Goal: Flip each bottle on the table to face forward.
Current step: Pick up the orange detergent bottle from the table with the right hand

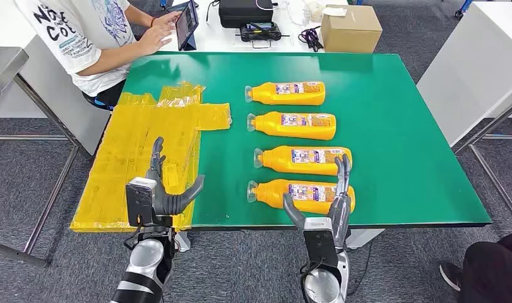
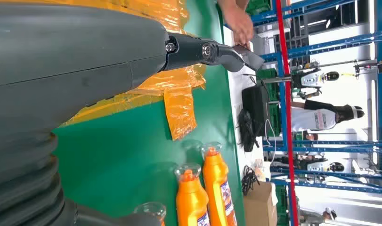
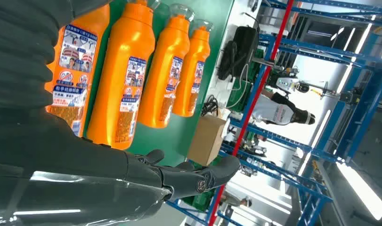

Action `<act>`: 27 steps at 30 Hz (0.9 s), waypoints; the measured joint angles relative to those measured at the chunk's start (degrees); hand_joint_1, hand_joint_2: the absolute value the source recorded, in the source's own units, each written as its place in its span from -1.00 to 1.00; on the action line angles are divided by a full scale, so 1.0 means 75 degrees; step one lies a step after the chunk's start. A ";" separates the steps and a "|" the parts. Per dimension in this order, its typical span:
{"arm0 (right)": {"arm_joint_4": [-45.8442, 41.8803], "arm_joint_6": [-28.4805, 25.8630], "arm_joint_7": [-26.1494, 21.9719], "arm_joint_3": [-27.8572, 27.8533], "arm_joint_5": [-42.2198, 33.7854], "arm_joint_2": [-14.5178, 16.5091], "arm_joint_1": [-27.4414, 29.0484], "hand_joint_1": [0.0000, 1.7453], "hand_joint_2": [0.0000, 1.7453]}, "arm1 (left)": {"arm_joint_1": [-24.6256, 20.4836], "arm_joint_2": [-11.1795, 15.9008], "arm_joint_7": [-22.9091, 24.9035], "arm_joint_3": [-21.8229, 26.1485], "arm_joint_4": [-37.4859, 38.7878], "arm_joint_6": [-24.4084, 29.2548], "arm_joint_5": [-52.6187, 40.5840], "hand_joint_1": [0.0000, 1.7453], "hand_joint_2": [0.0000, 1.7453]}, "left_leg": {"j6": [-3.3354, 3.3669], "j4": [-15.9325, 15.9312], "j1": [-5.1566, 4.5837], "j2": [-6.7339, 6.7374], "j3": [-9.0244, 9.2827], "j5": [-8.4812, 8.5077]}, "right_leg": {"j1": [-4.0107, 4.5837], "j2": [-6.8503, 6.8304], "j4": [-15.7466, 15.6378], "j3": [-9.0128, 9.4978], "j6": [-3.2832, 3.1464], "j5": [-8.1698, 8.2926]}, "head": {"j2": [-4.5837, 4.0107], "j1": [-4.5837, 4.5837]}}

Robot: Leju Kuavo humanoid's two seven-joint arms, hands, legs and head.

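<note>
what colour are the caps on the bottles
Clear, see-through caps on orange bottles; the left wrist view shows them best.

Bottles lie in column, plastic sheet to left.

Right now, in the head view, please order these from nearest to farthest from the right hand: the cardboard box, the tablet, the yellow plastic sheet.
From the right hand:
1. Yellow plastic sheet, on the table's left side.
2. Cardboard box, beyond the table's far edge.
3. Tablet, far left, held by the person.
</note>
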 joint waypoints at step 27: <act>-0.0048 0.0247 -0.0131 -0.0135 -0.0448 -0.0118 -0.0292 -1.00 1.00 | 0.0612 0.0012 0.0053 0.0221 -0.0219 0.0080 0.0163 -0.89 1.00 | 0.0000 0.0000 0.0000 -0.0001 -0.0001 0.0000 | 0.0000 0.0000 0.0000 0.0001 0.0000 0.0000 | 0.0000 -0.0001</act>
